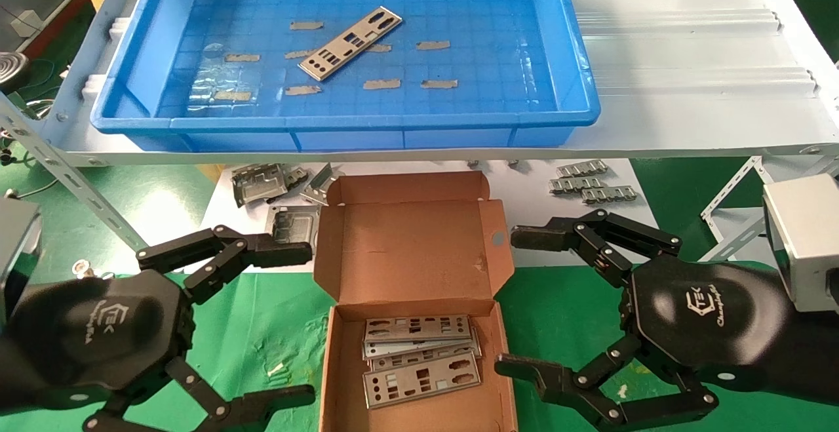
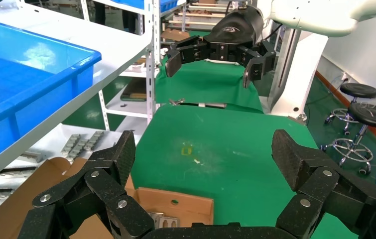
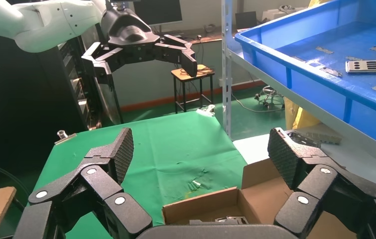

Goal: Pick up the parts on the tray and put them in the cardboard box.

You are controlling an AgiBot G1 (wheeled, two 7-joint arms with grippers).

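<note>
One silver part [image 1: 351,43] lies diagonally on the floor of the blue tray [image 1: 347,124] on the shelf; it also shows in the right wrist view as a part [image 3: 372,65] inside the tray [image 3: 315,84]. The cardboard box [image 1: 406,235] stands open below, its lid flap up, with several silver parts [image 1: 419,360] stacked inside. My left gripper [image 1: 288,320] is open to the left of the box. On the other side of the box my right gripper [image 1: 518,301] is open too. Both hold nothing. The box [image 2: 176,206] sits just right of the left gripper [image 2: 203,149]. The right gripper [image 3: 200,147] hovers beside the box [image 3: 255,199].
Grey square metal frames [image 1: 275,183] lie on a white sheet behind the box at left, and ridged metal strips [image 1: 590,179] at right. Tan tape scraps [image 1: 380,84] dot the tray floor. Green cloth [image 1: 262,333] covers the table. A slotted shelf leg [image 1: 78,189] slants down at left.
</note>
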